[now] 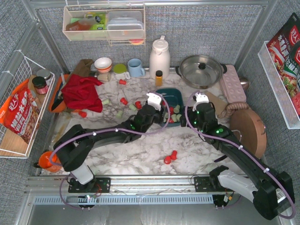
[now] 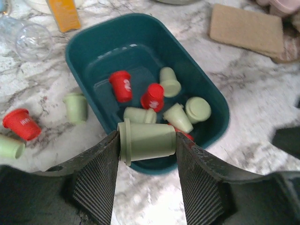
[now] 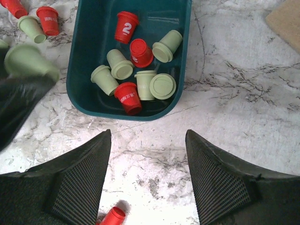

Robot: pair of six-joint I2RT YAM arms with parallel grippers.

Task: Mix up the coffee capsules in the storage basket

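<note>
Right now the left gripper (image 2: 147,141) is pinching a pale green capsule (image 2: 150,140) between its two fingers, the cup lying sideways with its wide rim against the left finger. From the left wrist the held cup is showing over the near rim of the storage basket (image 2: 93,51), which is sitting on the marble table (image 2: 253,84). Inside the basket the coffee capsules are lying jumbled together: two red ones (image 2: 122,86) near the middle and several pale green ones (image 2: 198,109) crowding the near end, some touching. Just outside the basket's left wall another green cup (image 2: 76,107) is lying on the marble, and farther left a red cup (image 2: 22,124) is lying on its side. The right gripper (image 3: 147,136) is hovering with its fingers spread wide and nothing between them, over bare marble just short of the basket's near end. From that wrist a red cup marked "2" (image 3: 127,26) is lying toward the far end of the basket. Nearer the arm bases, a pair of red cups (image 1: 170,157) is resting on the table, well apart from the basket.
</note>
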